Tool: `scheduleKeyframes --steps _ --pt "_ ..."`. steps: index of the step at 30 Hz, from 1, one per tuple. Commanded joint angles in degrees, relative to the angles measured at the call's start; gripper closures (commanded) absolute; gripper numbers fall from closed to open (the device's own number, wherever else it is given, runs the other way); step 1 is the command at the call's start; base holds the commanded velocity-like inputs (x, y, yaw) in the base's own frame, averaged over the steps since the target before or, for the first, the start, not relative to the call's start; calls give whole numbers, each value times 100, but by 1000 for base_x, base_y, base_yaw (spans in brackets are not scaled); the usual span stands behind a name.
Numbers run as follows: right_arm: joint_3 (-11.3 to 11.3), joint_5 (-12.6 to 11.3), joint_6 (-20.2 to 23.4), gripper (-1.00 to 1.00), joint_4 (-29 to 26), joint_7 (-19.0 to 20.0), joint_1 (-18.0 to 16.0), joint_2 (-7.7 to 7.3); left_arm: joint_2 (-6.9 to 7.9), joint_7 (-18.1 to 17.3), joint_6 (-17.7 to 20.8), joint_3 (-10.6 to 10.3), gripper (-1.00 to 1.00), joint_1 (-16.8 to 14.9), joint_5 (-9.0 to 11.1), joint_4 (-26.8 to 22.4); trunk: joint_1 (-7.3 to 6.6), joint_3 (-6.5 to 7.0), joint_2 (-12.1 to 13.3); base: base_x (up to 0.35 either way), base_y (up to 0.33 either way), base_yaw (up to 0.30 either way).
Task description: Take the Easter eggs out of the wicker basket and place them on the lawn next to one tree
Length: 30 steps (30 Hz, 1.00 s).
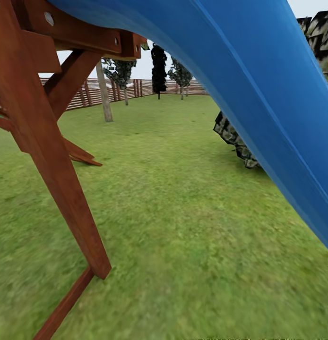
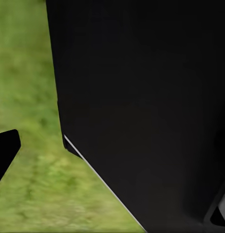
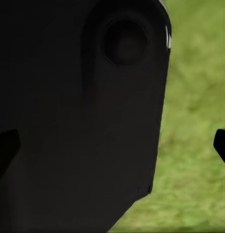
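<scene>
The Easter eggs and the wicker basket are out of view. The lawn [image 1: 183,212] spreads out ahead of me in the garden. A tree with a straight pale bare trunk [image 1: 105,94] stands far off at the left, near the fence [image 1: 194,88]. My left gripper [image 2: 112,182] is open, with one dark fingertip [image 2: 5,150] at the frame's edge over grass. Its view is mostly blocked by a black part of my own body [image 2: 141,97]. My right gripper [image 3: 112,145] is open as well, fingertips [image 3: 222,144] far apart, with nothing held.
A blue slide [image 1: 263,99] slants down across the right, close overhead. A red-brown wooden frame leg [image 1: 55,156] and its ground brace [image 1: 64,304] stand close on the left. A dark mottled bush [image 1: 232,139] sits behind the slide. A dark cypress [image 1: 159,68] and small leafy trees [image 1: 120,72] line the fence.
</scene>
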Motion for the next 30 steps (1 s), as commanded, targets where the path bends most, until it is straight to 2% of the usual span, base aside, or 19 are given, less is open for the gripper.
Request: scheduleKeyframes --steps 1,8,15,18,23,27,30 --pt "9 13 -22 -100 6 -2 -3 0 -1 0 -8 3 -100 0 3 -3 0 -4 -2 0 278 -138" --pt "16 29 -47 -100 9 -9 -4 0 -3 -5 -8 3 -100 0 3 -4 0 -4 -2 33 258 -33" --pt "11 31 -58 -100 -38 -9 -6 -17 5 -17 3 -34 -100 0 -51 -106 0 -4 -2 25 35 -1" --pt "9 31 -60 -100 -69 -9 -2 8 8 -17 12 -40 -100 0 -62 -309 0 -4 -2 1 1 0" --pt "-13 4 -68 -100 -157 -14 -7 2 -9 -11 105 -35 -100 -9 -38 -1043 0 -4 -2 0 0 0" --pt "-49 -35 -3 -100 -954 -20 -12 -19 -59 2 440 -21 -100 -25 -4 -1719 0 -4 -2 0 0 0" --pt "-62 -46 19 -100 -1749 -29 -16 -106 -60 23 610 14 -100 -75 90 -2234 0 -4 -2 0 0 0"
